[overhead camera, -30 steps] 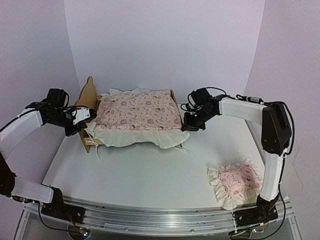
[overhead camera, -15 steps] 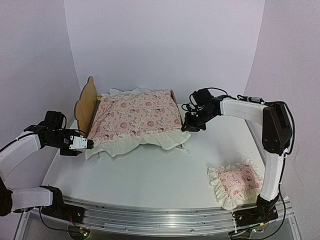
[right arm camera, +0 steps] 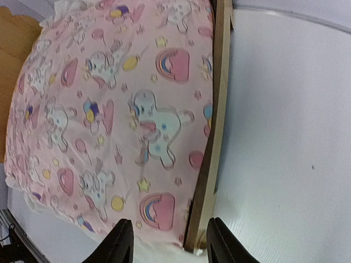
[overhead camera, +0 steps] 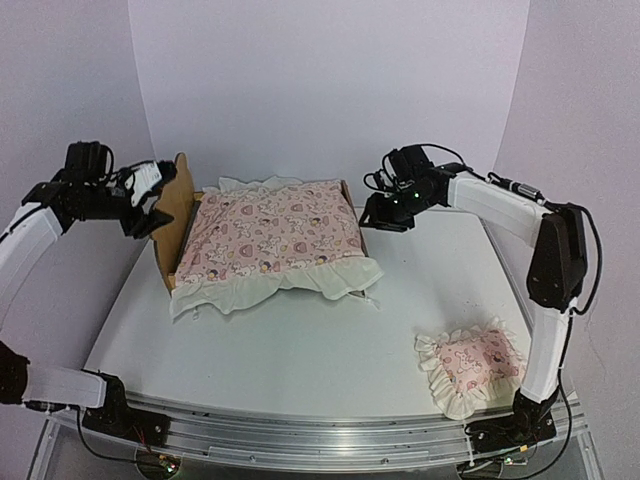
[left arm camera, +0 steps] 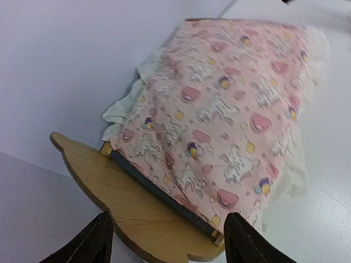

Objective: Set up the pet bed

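Now I see the pet bed (overhead camera: 170, 228) on the table (overhead camera: 300, 350), the pink cushion (overhead camera: 275, 235) lying on it. My left gripper (left arm camera: 167, 224) hovers spread by its headboard, my right gripper (right arm camera: 170, 224) spread above its foot end.

- left arm (overhead camera: 35, 230) held high, elbow bent, wrist pointing right
- left gripper (overhead camera: 158, 200) jaws wide apart, gripping nothing
- right arm (overhead camera: 500, 205) stretched left, wrist tilted down
- right gripper (overhead camera: 384, 218) jaws apart, gripping nothing
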You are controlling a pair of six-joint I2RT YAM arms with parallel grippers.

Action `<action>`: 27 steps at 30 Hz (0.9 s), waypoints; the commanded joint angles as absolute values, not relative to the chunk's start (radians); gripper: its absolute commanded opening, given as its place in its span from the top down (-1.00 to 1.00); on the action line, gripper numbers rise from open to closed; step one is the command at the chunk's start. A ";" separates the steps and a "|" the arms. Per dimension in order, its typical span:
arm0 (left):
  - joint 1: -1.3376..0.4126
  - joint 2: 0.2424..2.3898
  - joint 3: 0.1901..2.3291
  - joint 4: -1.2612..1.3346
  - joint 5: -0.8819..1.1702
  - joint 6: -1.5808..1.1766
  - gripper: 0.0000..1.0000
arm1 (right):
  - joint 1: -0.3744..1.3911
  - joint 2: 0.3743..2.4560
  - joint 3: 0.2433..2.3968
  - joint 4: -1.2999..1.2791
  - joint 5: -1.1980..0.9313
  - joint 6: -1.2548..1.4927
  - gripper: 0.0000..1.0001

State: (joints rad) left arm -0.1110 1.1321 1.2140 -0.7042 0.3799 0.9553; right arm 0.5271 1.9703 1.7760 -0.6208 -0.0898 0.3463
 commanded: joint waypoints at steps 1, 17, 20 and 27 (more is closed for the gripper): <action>-0.108 1.252 1.398 -0.647 0.266 0.382 -0.45 | 0.522 2.130 1.976 -0.614 -0.045 0.336 0.07; -0.109 1.366 1.440 -0.650 -0.027 0.246 -0.71 | 0.521 2.187 1.852 -0.614 0.064 0.391 0.75; -0.108 1.371 1.436 -0.637 0.041 0.282 -0.71 | 0.554 2.086 1.702 -0.614 0.082 0.423 0.79; -0.109 1.422 1.515 -0.682 0.152 0.360 -0.71 | 0.775 1.799 1.403 -0.682 0.194 0.615 0.77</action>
State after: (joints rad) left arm -0.1101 1.3919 1.4440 -0.6743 0.0652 0.3036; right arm 0.6028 1.9564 1.5096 -0.5129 0.1919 0.4921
